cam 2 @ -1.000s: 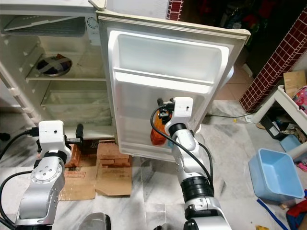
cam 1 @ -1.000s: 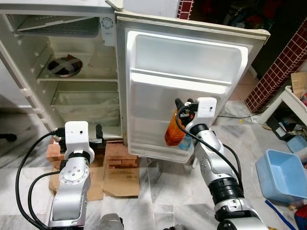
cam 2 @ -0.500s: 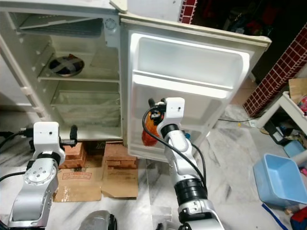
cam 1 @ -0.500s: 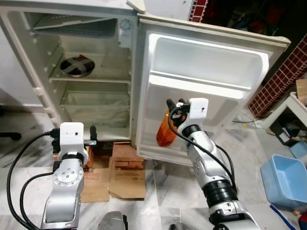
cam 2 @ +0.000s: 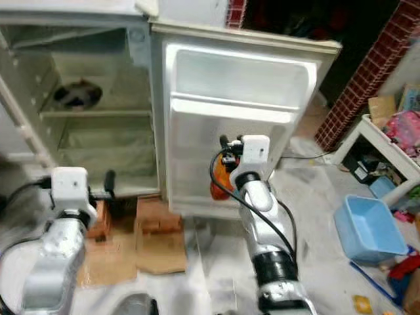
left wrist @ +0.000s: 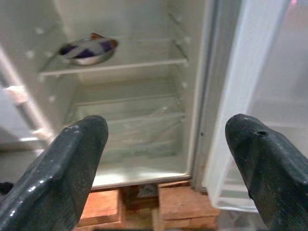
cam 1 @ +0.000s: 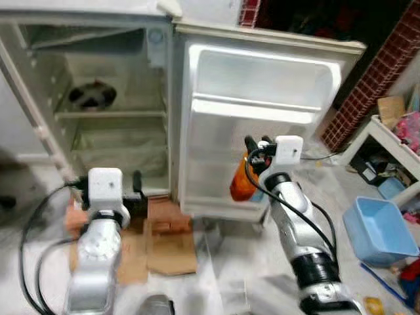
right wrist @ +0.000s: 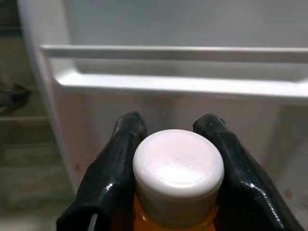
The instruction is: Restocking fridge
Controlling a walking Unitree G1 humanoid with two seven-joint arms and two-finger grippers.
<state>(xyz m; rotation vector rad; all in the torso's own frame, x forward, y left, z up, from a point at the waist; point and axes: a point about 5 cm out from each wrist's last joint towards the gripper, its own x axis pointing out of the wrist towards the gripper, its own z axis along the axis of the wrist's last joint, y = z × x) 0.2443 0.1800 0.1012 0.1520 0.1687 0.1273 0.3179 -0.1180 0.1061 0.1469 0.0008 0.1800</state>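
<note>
- One orange bottle (cam 1: 241, 185) with a white ribbed cap (right wrist: 178, 162), upright at the lower rack of the open fridge door (cam 1: 262, 85).
- Clamped at the neck between the two black fingers (right wrist: 120, 159) of the right gripper (right wrist: 169, 144).
- One left gripper (left wrist: 163, 144), fingers spread wide and holding nothing, low before the open fridge (cam 1: 98, 131).
- One foil-covered bowl (left wrist: 89, 49) on the middle shelf.
- One blue tub (cam 1: 380, 230) on the floor, well apart to the right.
</note>
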